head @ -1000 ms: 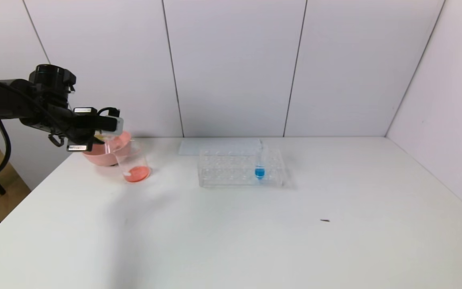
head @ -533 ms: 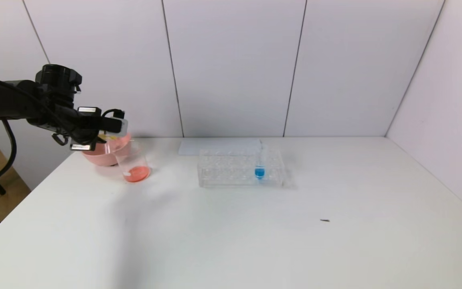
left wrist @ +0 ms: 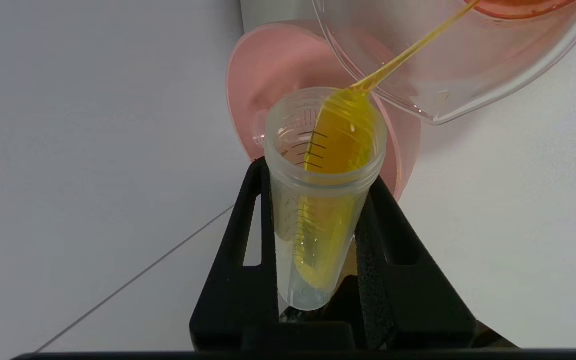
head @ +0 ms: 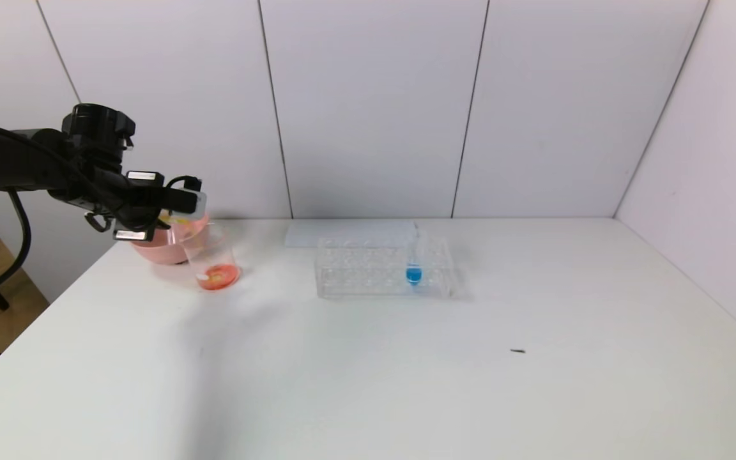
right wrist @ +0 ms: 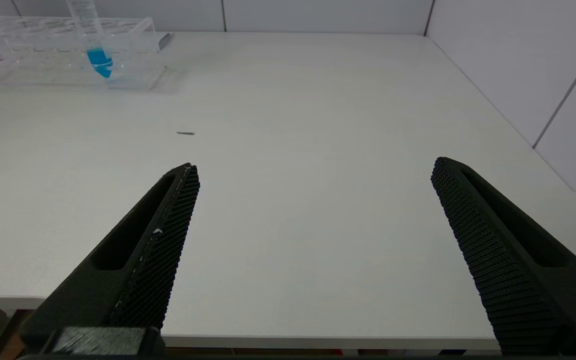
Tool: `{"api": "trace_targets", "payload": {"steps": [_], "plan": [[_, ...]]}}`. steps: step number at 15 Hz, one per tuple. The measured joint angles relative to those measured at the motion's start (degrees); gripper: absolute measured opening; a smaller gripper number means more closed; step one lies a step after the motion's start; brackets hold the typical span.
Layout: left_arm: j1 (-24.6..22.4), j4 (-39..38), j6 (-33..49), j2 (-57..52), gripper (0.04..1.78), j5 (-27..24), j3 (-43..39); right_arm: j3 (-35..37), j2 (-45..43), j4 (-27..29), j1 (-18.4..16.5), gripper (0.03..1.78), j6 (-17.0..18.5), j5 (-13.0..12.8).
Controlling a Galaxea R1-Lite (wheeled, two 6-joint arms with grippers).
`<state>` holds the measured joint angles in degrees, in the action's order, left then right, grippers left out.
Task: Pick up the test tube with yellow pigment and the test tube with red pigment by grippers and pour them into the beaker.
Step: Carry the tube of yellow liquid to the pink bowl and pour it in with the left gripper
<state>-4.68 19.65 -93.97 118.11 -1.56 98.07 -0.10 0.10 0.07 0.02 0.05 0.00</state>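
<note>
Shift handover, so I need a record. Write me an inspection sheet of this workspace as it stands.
Surface: white table, one small dark speck.
Job's things: test tube with yellow pigment tipped, a yellow stream running into the beaker, which holds red-orange liquid; no red tube seen.
Clutter: pink bowl behind the beaker; clear rack holding a blue-liquid tube.
Grippers: left gripper above the beaker, jaws clamped on the yellow tube; right gripper raised above the table's near edge, jaws wide apart, empty.
Cables: black cable looping under the left arm.
Surroundings: white panelled walls.
</note>
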Motion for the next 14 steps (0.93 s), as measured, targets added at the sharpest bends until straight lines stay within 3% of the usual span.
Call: {"api": "trace_targets", "payload": {"steps": [14], "plan": [[1.5, -1.2, -1.7, 0.5, 0.46, 3.8, -0.2, 0.0, 0.0, 0.0, 0.0, 1.70, 0.0, 0.0]]}}
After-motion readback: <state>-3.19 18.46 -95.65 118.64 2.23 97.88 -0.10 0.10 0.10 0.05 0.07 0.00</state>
